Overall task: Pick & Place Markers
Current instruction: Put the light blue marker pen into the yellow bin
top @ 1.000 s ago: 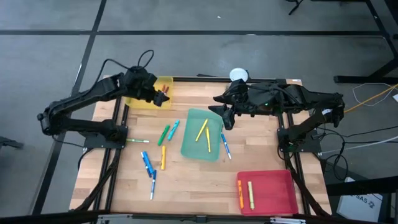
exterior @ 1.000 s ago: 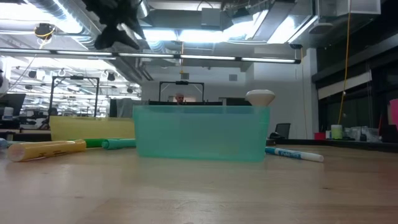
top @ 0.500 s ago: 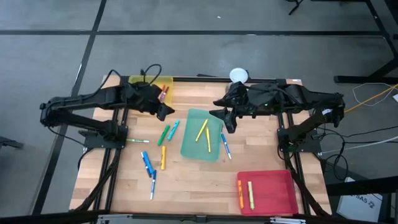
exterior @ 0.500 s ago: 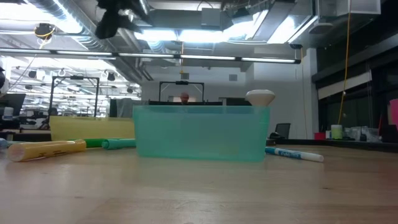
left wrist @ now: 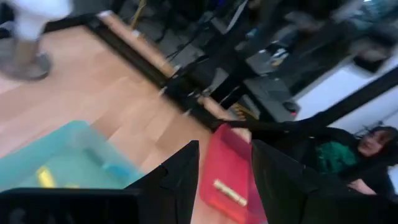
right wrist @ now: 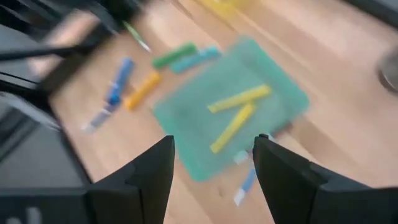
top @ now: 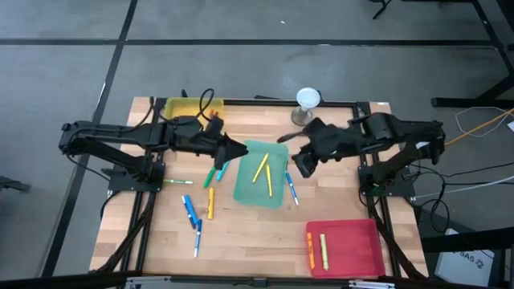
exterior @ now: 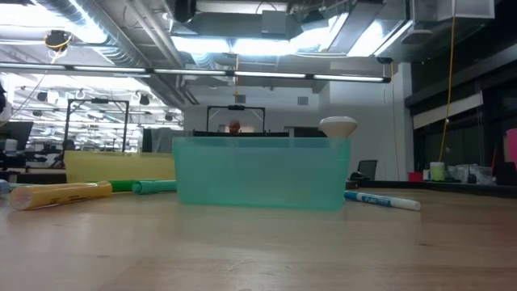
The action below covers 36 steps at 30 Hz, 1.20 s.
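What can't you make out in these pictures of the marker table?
- Green tray contents, low view: hidden by its frosted wall.
- Markers in the right wrist view: blurred, so no caps or labels.
- Yellow tray contents, high view: partly covered by the left arm.
- Both arms, low view: almost wholly out of frame.

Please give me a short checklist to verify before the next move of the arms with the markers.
1. Left gripper empty, fingers apart: ok.
2. Right gripper empty, fingers apart: ok.
3. Green marker and teal marker lie free on the table beside the left gripper: ok.
4. Blue marker beside the green tray is reachable for the right gripper: ok.
5. Grippers apart from each other: ok.
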### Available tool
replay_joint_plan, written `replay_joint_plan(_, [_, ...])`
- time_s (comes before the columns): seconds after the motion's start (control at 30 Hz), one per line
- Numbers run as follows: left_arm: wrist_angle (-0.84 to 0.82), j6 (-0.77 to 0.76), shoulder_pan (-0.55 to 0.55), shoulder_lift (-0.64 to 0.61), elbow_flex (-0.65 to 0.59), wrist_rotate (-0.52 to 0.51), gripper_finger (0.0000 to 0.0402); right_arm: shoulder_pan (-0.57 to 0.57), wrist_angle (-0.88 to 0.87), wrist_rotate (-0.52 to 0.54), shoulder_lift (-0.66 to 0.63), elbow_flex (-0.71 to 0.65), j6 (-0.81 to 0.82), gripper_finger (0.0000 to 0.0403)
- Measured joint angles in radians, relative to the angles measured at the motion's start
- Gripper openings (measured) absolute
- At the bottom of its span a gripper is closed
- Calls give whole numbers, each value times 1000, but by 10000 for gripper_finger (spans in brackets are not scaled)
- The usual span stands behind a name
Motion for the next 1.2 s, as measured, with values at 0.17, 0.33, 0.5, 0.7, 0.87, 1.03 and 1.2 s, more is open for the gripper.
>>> replay_joint_plan(0.17, [48,24,-22,9,0,-2,141,21,-141,3,57,0,115,213])
replay_joint_plan(0.33, [46,23,-21,9,0,-3,141,32,-211,-20,110,-27,170,213])
replay_joint_plan(0.5, [49,21,-21,8,0,0,141,34,-209,-82,124,-129,215,213])
replay_joint_plan(0.7, [49,21,-21,8,0,2,141,34,-89,-173,125,-296,223,213])
replay_joint_plan(0.87, [52,20,-21,8,0,2,141,34,84,-216,125,-432,232,213])
replay_joint_plan(1.03, [52,10,-21,8,0,3,141,31,132,-208,125,-542,311,213])
replay_joint_plan(1.2, [52,9,-21,8,0,2,141,21,208,-215,125,-621,327,213])
